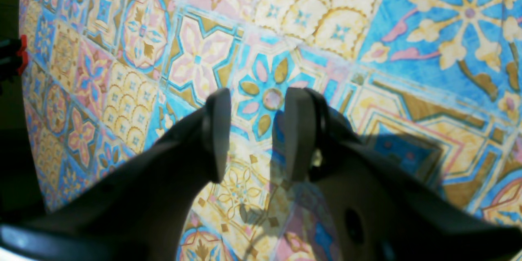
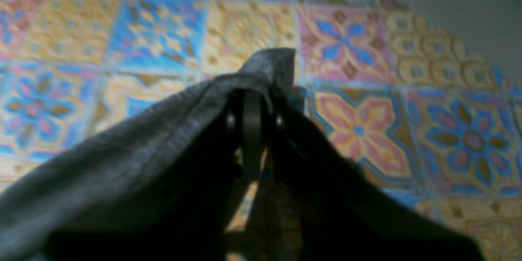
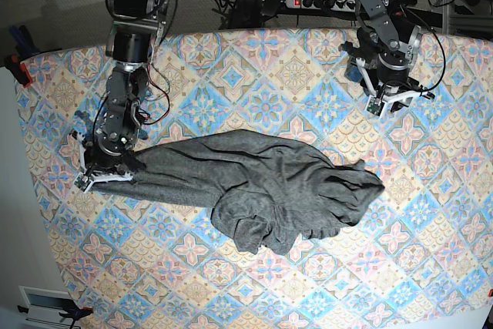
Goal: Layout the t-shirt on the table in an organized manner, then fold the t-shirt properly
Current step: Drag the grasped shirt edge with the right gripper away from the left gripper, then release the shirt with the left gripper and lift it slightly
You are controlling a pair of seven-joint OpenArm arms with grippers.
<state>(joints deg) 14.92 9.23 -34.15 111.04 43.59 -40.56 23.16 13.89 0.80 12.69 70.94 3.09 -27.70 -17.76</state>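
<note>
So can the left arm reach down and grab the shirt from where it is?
Probably yes: the left gripper is open and empty above bare table, and nothing stands between it and the t-shirt.

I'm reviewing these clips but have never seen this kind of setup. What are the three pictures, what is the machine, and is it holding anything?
This is a two-armed robot at a table with a patterned tile cloth. The base view looks down from above; the other two come from cameras on each wrist. A crumpled grey t-shirt lies on the cloth. The right tool, on the left of the overhead picture, is shut on one corner of the shirt; its own camera shows grey fabric draped over it. The left tool hangs above bare cloth with its jaws apart, holding nothing.
</note>
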